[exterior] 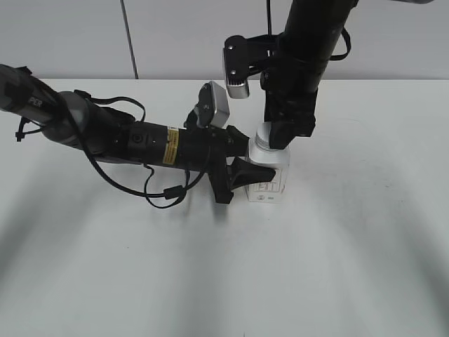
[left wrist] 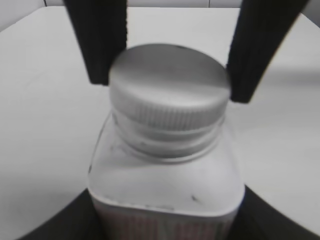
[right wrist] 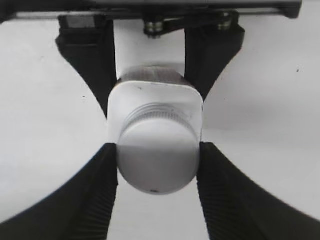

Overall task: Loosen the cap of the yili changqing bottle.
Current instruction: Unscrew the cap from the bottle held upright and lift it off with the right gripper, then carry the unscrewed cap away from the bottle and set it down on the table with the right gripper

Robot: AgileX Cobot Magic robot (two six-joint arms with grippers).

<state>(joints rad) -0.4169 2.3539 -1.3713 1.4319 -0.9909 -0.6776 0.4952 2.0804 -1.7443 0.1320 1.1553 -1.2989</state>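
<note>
The white squarish yili changqing bottle [exterior: 271,177] stands upright on the white table, with red print on its label. My left gripper [exterior: 242,175] comes in from the left and is shut on the bottle's body [left wrist: 167,192]. My right gripper [exterior: 275,135] comes down from above and is shut on the ribbed white cap [exterior: 262,135]. In the left wrist view the cap [left wrist: 169,95] sits between the two dark fingers of the right gripper. In the right wrist view the cap [right wrist: 157,155] is clamped between my right fingers [right wrist: 158,165], with the bottle's shoulders [right wrist: 156,97] and the left gripper beyond it.
The white table [exterior: 337,267] runs to a pale wall at the back. The left arm's black cables [exterior: 165,193] loop on the table to the left of the bottle.
</note>
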